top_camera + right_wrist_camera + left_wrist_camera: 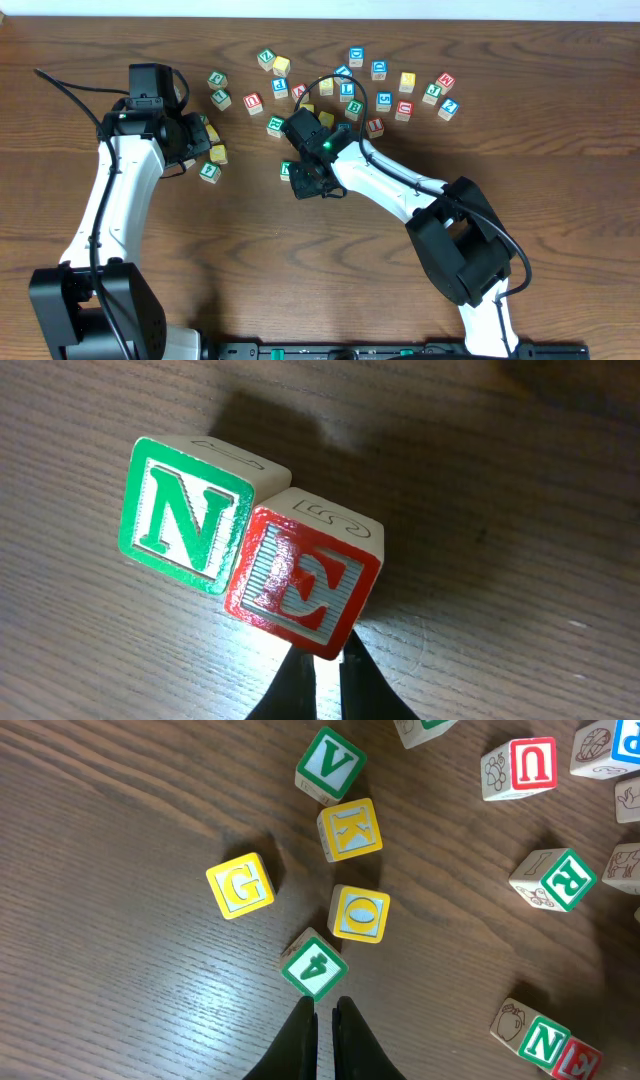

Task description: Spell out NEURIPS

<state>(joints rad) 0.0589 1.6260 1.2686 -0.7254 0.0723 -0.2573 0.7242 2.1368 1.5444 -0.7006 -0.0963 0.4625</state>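
Observation:
The green N cube (185, 515) and the red E cube (305, 585) lie side by side and touching on the table, both slightly tilted. My right gripper (325, 655) is shut, its tips at the E cube's near corner, with nothing between the fingers. From overhead the N cube (287, 170) shows beside the right gripper (303, 180), which hides the E. My left gripper (325, 1005) is shut and empty, just short of a green 4 cube (315, 965). A red U cube (530, 765) and a green R cube (565, 878) lie to its right, beyond the N cube (545, 1040).
Yellow G (240, 885), O (360, 913) and K (350, 828) cubes and a green V cube (330, 762) lie ahead of the left gripper. Several more lettered cubes (385, 90) are scattered across the back of the table, their letters too small to read.

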